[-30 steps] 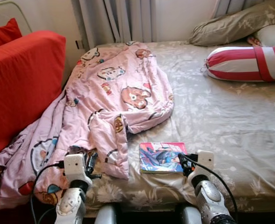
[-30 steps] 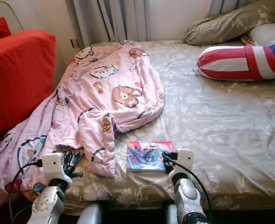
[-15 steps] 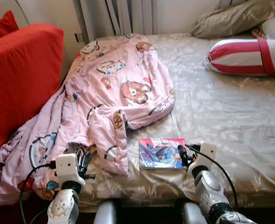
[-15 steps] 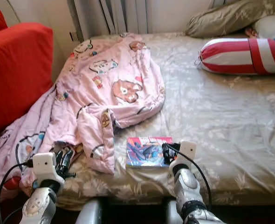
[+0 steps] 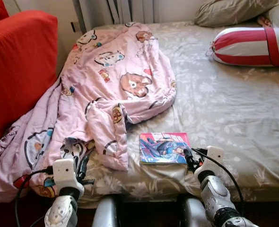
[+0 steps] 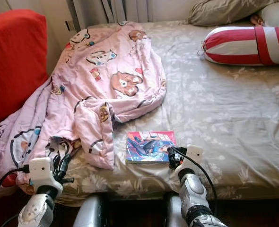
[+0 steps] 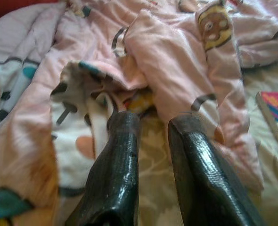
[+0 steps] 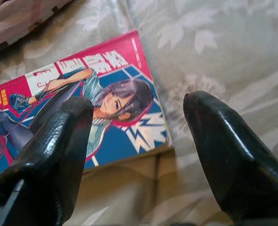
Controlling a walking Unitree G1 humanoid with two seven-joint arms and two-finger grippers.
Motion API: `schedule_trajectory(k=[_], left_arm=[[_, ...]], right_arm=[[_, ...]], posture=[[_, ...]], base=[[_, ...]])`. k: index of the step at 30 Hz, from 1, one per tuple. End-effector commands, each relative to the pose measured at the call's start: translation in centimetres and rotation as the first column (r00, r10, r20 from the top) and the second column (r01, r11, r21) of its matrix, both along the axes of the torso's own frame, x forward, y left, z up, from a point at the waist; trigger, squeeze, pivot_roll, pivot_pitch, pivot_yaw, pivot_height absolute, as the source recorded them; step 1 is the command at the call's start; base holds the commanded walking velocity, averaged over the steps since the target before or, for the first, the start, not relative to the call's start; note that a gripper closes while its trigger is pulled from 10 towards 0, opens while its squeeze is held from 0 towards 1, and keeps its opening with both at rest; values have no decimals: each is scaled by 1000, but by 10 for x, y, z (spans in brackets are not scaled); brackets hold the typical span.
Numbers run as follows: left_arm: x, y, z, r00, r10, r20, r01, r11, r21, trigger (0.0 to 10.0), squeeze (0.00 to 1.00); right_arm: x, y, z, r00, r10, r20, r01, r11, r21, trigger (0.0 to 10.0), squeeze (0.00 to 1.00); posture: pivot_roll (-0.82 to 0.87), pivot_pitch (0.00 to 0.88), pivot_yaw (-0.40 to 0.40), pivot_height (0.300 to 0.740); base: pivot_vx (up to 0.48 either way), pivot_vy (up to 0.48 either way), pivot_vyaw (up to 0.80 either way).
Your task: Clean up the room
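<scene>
Pink blanket [image 5: 106, 90] and a comic [image 5: 163, 148] on the bed [image 5: 234, 109].
Our right gripper [image 8: 139, 113] hovers at the comic's near corner, fingers [image 8: 224, 146] spread wide and grasping nothing — our left gripper [image 7: 151, 127] sits at the blanket's edge, fingers slightly parted, also unladen.

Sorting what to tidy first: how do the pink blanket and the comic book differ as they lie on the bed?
The pink blanket is large, soft and crumpled, spilling over the bed's edge; the comic book is small, stiff and lies flat, wholly on the sheet. The right gripper, open, straddles the book's corner. Both rest on the bed.
</scene>
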State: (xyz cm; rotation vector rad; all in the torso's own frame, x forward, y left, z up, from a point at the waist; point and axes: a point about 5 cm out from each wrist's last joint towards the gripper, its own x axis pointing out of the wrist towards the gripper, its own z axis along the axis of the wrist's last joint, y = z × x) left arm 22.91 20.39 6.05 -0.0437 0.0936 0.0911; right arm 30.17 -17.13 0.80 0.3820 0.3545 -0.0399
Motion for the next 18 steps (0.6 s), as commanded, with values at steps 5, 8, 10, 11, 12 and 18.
schedule_trajectory(k=[5,8,10,11,12,18], left_arm=[[-12,3,4,1000,-13,-20,14,999,50,10000,0],[-17,4,3,999,-12,-31,13,998,56,10000,0],[-19,5,3,999,-10,-38,12,998,59,10000,0],[-20,6,2,999,-9,-42,12,998,60,10000,0],[-23,7,2,999,-8,-46,11,998,63,10000,0],[-31,9,5,998,-3,-57,8,997,76,10000,0]], right_arm=[[9,2,7,1000,-2,19,0,995,99,10000,0],[10,-1,10,999,-10,33,6,994,113,10000,0],[10,-2,10,999,-16,37,11,993,122,10000,0],[9,-3,9,999,-19,36,14,992,123,10000,0],[8,-5,8,999,-23,31,19,992,123,10000,0],[3,-10,3,999,-40,12,38,991,130,10000,0]], posture=[[192,129,86,568],[200,134,94,568],[201,135,98,568],[202,135,99,568],[205,138,101,568],[228,150,110,568]], base=[[0,0,0],[0,0,0],[0,0,0],[0,0,0],[0,0,0],[0,0,0]])
